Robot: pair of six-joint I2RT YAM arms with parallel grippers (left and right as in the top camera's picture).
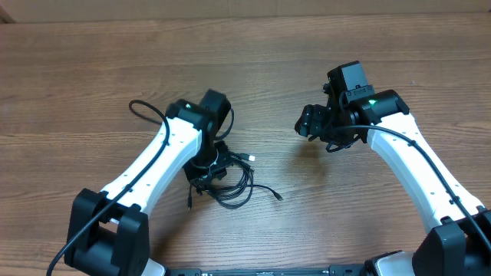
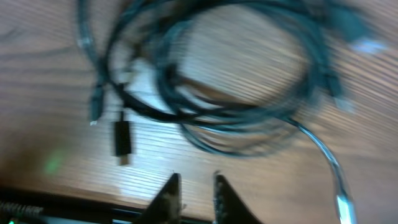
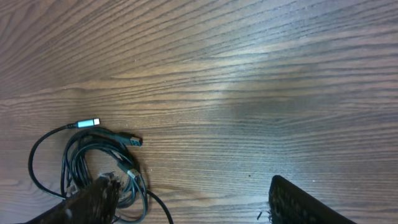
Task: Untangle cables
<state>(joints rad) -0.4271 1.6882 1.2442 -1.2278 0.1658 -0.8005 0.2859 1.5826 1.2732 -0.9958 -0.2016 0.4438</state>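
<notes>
The cables (image 1: 230, 184) are thin black cords in a loose, tangled coil on the wooden table, with a silvery plug (image 1: 249, 158) sticking out to the right. My left gripper (image 1: 205, 175) hangs over the coil's left side. In the left wrist view, which is blurred, its jaws (image 2: 196, 186) are nearly together with only bare wood between them, just short of the coil (image 2: 236, 112). My right gripper (image 1: 305, 123) is open and empty, well to the right of the coil. The right wrist view shows wide jaws (image 3: 189, 183) and the coil (image 3: 99, 162) at lower left.
A thicker black arm cable (image 1: 146, 111) loops in the air above the left arm. A black plug (image 2: 122, 140) lies loose beside the coil. Bare wooden table (image 1: 276, 69) lies behind and between the arms.
</notes>
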